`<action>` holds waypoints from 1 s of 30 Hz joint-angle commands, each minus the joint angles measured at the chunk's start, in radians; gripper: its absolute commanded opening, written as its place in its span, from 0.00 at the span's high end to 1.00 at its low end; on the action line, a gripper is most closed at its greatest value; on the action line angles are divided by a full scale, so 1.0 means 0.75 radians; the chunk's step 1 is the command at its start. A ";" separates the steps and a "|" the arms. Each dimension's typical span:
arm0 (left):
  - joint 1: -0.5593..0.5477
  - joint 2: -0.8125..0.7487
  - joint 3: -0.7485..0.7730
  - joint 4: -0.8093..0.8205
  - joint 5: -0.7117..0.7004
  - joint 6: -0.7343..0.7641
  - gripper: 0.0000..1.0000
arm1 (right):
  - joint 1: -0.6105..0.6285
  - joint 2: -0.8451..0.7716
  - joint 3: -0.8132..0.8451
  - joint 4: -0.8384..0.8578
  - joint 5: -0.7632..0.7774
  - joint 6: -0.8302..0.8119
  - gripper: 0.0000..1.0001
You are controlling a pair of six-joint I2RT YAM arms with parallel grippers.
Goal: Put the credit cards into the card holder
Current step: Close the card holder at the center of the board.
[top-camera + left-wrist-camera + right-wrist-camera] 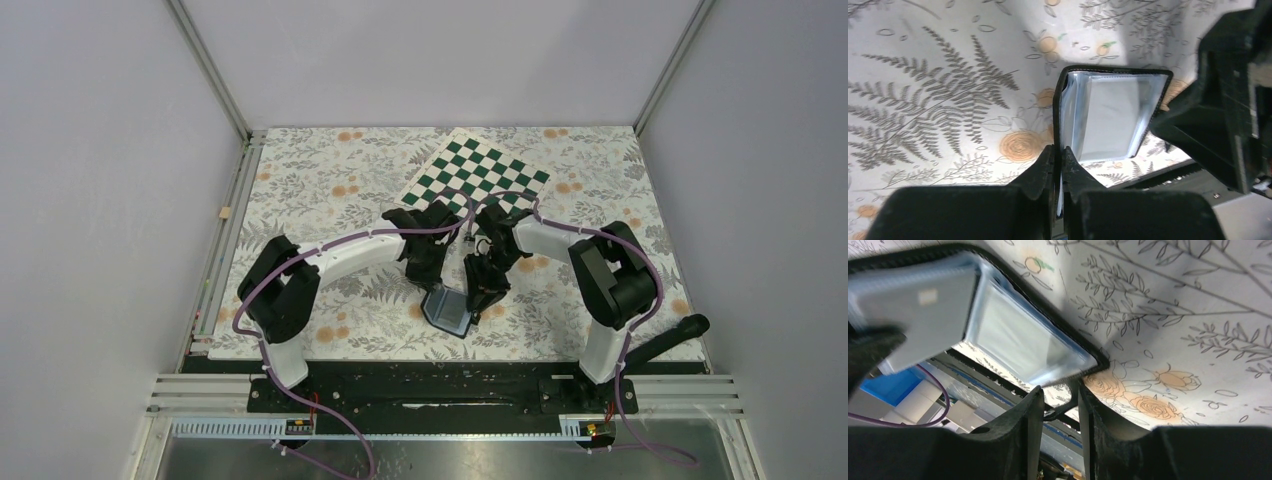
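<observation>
The black card holder [447,308] stands open at the table's near middle, its clear sleeves [1113,115] showing. My left gripper [1058,152] is shut on one cover's edge together with the sleeves. My right gripper [1060,390] is at the other cover's corner [1098,361]. Its jaws are a little apart, and the holder's snap tab [1058,413] hangs in the gap. A grey-blue credit card [923,305] with a small chip lies against the sleeves; whether it is inside one I cannot tell. Other cards are out of view.
A green-and-white checkered board [480,175] lies at the back of the flowered cloth [330,190]. A black bar [672,335] sticks out at the right near corner. The metal rail [450,385] with the arm bases runs along the near edge.
</observation>
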 commanded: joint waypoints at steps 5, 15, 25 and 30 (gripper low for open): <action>-0.005 -0.017 0.073 -0.138 -0.245 -0.003 1.00 | 0.024 -0.044 -0.018 -0.084 -0.042 -0.025 0.62; -0.035 0.015 0.102 -0.006 0.093 0.045 0.82 | 0.037 0.016 -0.017 -0.103 -0.050 -0.021 0.62; -0.047 0.045 0.117 0.027 0.272 0.035 0.63 | 0.035 0.022 -0.052 -0.070 -0.111 0.033 0.84; -0.052 0.068 0.084 0.108 0.416 0.030 0.57 | 0.035 -0.014 -0.057 -0.079 -0.086 0.034 0.94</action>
